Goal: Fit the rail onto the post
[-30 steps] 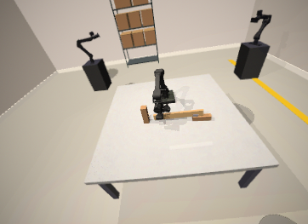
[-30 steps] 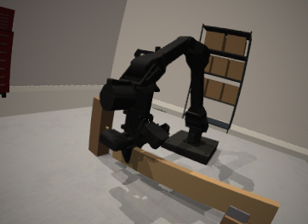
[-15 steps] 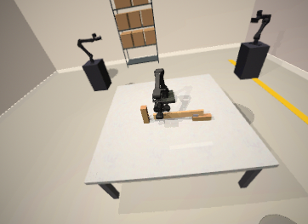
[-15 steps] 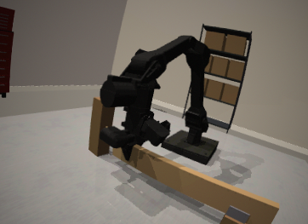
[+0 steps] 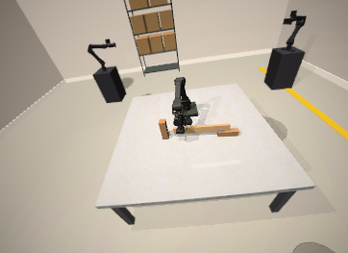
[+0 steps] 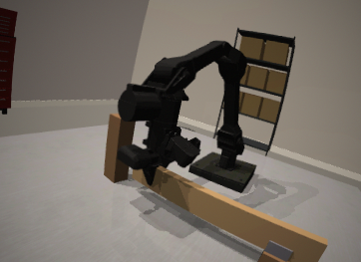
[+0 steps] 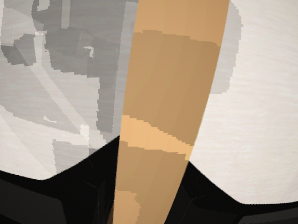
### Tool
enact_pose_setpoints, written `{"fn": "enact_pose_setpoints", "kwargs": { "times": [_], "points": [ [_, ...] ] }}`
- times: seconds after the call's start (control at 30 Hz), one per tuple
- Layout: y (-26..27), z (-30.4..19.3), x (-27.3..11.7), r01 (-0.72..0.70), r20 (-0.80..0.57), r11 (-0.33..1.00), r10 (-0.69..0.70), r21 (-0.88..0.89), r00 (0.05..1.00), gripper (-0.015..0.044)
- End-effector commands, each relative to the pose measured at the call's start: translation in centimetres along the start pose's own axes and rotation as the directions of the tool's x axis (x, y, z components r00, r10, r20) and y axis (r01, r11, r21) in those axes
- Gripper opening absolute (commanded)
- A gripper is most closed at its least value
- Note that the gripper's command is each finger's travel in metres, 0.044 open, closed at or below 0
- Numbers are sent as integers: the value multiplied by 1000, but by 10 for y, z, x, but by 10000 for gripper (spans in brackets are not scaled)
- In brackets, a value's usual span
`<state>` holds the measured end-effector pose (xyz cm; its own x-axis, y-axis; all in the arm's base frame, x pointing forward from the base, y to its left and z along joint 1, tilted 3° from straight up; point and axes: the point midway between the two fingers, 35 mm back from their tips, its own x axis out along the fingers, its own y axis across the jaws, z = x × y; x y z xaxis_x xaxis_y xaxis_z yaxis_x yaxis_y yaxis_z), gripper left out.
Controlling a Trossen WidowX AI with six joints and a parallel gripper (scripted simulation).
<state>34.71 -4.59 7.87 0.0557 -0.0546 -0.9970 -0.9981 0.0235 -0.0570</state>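
The long light-wood rail (image 5: 207,129) (image 6: 214,202) (image 7: 167,90) runs from near the post to the bracket (image 6: 279,249) on the low footboard block (image 5: 229,133) (image 6: 269,258). Its far end sits at the bracket. My gripper (image 5: 180,131) (image 6: 152,176) (image 7: 143,145) is shut on the rail close to its near end. That end appears slightly above the table, with shadow below. The short upright post (image 5: 163,129) (image 6: 118,147) stands just beyond the near end, with a small gap showing in the top view. The pegs and holes cannot be made out clearly.
The arm's base plate (image 6: 222,171) stands on the table (image 5: 159,179) behind the rail. Two other arms on dark pedestals (image 5: 110,85) (image 5: 284,68) and a shelf with boxes (image 5: 153,21) (image 6: 259,78) stand beyond the table.
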Motion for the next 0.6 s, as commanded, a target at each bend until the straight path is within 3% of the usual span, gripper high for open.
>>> {"fn": "enact_pose_setpoints", "kwargs": {
  "times": [0.0,0.57],
  "points": [
    [-2,1,-6,11,6,1000,-11,2,1000,0],
    [-1,1,-14,11,6,1000,-11,2,1000,0]
  ]
}}
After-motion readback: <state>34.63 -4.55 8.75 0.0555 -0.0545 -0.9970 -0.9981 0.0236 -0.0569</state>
